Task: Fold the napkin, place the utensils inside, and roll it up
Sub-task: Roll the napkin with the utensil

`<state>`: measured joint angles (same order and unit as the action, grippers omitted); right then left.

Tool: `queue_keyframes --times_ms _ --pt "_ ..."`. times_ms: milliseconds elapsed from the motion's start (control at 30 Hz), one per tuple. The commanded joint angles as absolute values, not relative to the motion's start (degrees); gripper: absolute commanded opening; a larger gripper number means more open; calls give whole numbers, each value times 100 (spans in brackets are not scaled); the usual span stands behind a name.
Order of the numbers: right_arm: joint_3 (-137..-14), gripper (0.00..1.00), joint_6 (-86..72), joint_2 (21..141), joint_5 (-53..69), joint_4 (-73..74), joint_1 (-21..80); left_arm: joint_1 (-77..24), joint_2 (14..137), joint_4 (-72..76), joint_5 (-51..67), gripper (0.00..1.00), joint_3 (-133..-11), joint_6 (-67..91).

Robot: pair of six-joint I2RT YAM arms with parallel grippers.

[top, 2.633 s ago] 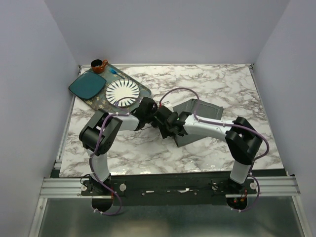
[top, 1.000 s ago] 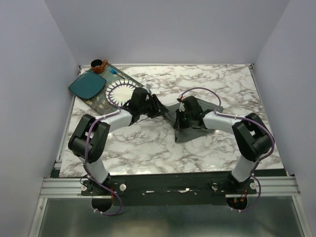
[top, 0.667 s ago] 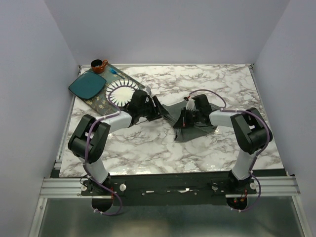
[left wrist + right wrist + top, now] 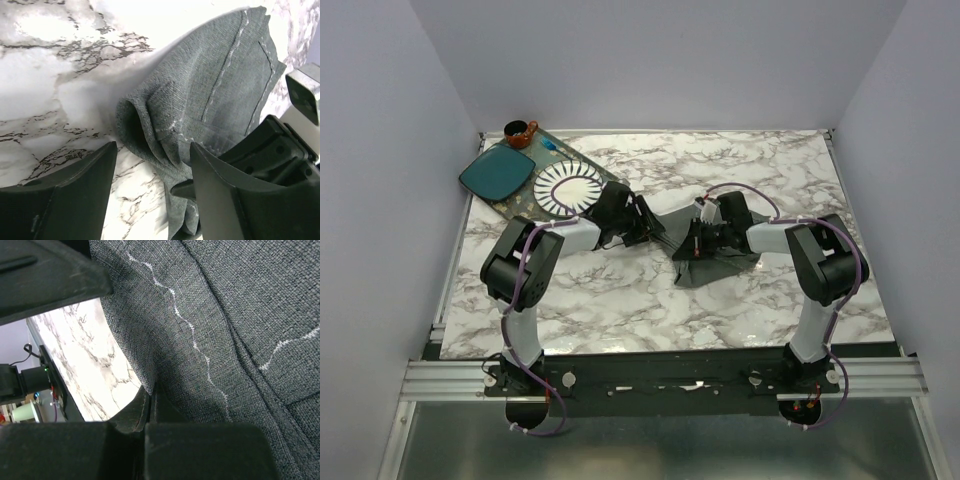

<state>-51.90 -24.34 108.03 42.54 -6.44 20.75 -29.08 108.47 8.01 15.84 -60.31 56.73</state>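
The dark grey cloth napkin (image 4: 712, 268) lies bunched right of centre on the white marble table (image 4: 620, 300), with one edge curled into a loose loop. Your right gripper (image 4: 692, 247) is clamped on a fold of it. Your left gripper (image 4: 152, 150) stands open facing the loop, holding nothing. Pull with the right alone and the loop likely collapses. A blue utensil is visible on the tray, beside the white plate.
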Motion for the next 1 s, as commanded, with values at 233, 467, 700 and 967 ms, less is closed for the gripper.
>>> queue_keyframes --times_ms 233,467,700,967 --pt "-5291 1 -1767 11013 3779 430 2039 -2962 10978 862 1020 21 -6293 5160" --pt "-5423 1 -1564 10908 3718 835 2039 -3058 10741 195 765 0 -6600 4729" --pt "-5326 1 -1600 10749 3832 932 2039 -3243 10643 -966 168 0 -7180 4895" --pt "-5440 15 -1652 10284 2779 1194 2425 -3296 10960 -1144 219 0 -7393 5343"
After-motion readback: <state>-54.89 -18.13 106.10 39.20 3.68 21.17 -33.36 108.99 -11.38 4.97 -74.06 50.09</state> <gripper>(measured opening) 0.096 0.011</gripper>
